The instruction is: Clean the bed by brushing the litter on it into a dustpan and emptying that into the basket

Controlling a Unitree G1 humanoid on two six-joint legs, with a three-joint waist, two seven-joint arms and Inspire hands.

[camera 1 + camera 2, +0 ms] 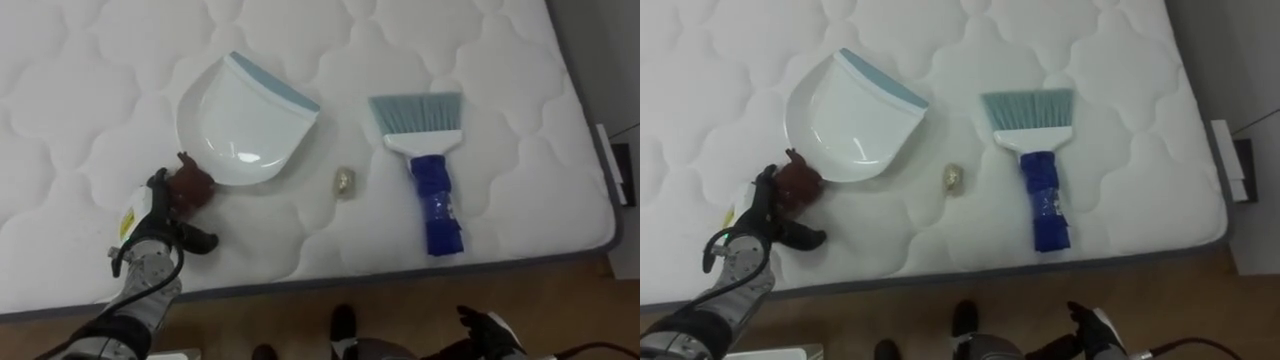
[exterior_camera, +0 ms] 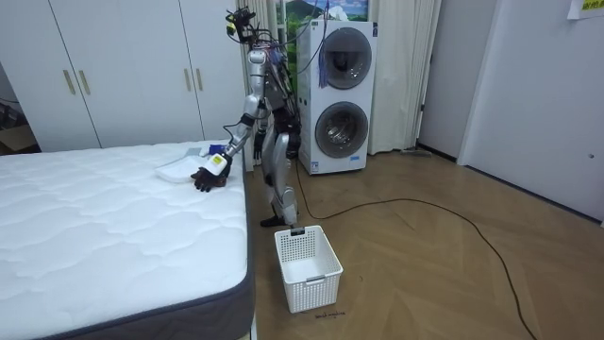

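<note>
A white dustpan (image 1: pixel 240 125) with a blue lip lies on the white mattress (image 1: pixel 90 90). Its brown handle end (image 1: pixel 192 185) points toward me. My left hand (image 1: pixel 150 225) reaches in from the lower left. Its fingers are straight and spread against that brown end, with the thumb out to the right. A hand brush (image 1: pixel 430 170) with pale blue bristles and a dark blue handle lies to the right of the pan. Between pan and brush sits a small yellowish crumpled scrap (image 1: pixel 345 181). My right hand (image 1: pixel 492 330) hangs low below the bed's edge.
The mattress's near edge (image 1: pixel 400 275) runs across the bottom, with wood floor below it. In the room view I stand at the bed's side with my left arm stretched over it. A white basket (image 2: pixel 307 266) stands on the floor near the bed corner, and stacked washing machines (image 2: pixel 340 94) stand behind me.
</note>
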